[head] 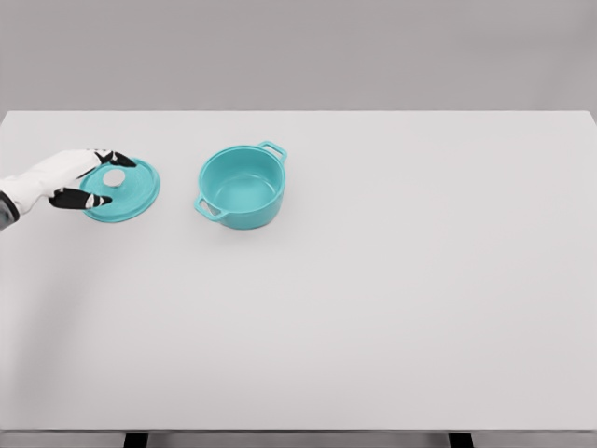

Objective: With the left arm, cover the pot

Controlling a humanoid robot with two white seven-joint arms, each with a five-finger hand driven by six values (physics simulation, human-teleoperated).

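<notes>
A teal lid (136, 192) with a pale grey knob (113, 177) lies flat on the white table (373, 308) at the left. My left hand (114, 180) reaches in from the left edge and hovers at the lid, its black-tipped fingers (119, 158) beyond the knob and the thumb (93, 199) on the near side. The fingers are spread and do not close on the knob. The teal pot (241, 187) with two side handles stands uncovered and upright to the right of the lid, a small gap between them. The right arm is out of sight.
A grey wall rises behind the table's far edge. The table's near edge runs along the bottom of the picture.
</notes>
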